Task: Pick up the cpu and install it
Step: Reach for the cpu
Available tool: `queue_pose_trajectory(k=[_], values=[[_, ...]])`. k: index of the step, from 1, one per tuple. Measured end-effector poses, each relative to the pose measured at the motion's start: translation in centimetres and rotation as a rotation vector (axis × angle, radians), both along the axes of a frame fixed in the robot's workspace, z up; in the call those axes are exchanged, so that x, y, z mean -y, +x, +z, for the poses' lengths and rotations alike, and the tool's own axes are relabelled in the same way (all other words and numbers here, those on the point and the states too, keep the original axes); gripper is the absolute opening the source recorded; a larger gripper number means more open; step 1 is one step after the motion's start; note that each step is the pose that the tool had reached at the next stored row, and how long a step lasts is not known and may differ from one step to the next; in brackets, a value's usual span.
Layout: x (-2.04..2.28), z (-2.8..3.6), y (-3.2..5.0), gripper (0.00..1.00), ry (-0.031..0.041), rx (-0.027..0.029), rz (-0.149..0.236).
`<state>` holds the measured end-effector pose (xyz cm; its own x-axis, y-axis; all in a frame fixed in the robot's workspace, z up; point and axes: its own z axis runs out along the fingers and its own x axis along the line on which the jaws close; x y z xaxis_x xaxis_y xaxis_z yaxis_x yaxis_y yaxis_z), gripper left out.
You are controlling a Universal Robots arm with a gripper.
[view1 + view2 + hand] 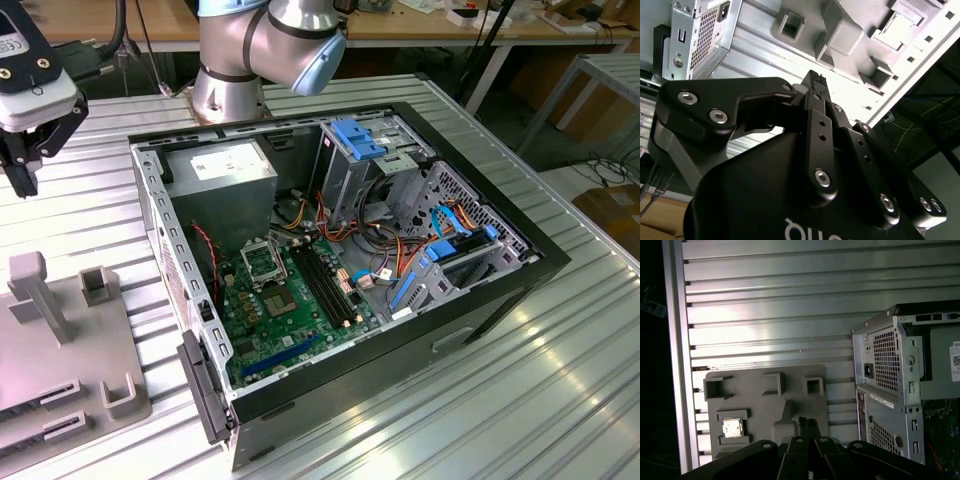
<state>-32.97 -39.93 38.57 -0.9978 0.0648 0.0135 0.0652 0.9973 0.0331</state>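
Observation:
The cpu (732, 427) is a small square chip with a shiny metal top. It lies flat in a square pocket of the grey fixture plate (765, 407) in the first wrist view, off to one side of my fingertips. My gripper (809, 422) hangs above that plate with its black fingers pressed together and nothing between them. In the exterior view the gripper (24, 182) hovers at the far left, above the fixture plate (60, 350) and outside the open computer case (330, 250). The square socket frame (263, 262) sits on the green motherboard inside the case.
The grey power-supply box (220, 172) fills the case's back corner, next to the black memory slots (322, 280) and cable bundles. Upright grey posts (40, 295) rise from the fixture plate. The robot base (228, 85) stands behind the case on the ribbed metal table (500, 400).

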Motion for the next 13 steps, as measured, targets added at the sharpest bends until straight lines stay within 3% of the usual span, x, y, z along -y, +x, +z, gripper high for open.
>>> queue_pose_trajectory(k=[5, 8, 13], values=[[0.00, 0.00, -0.29, 0.11, -0.0001, -0.0001, 0.043], [0.00, -0.01, -0.57, 0.11, 0.0000, -0.0001, 0.047], [0.00, -0.03, -1.81, 0.11, 0.0000, 0.0000, 0.052]])
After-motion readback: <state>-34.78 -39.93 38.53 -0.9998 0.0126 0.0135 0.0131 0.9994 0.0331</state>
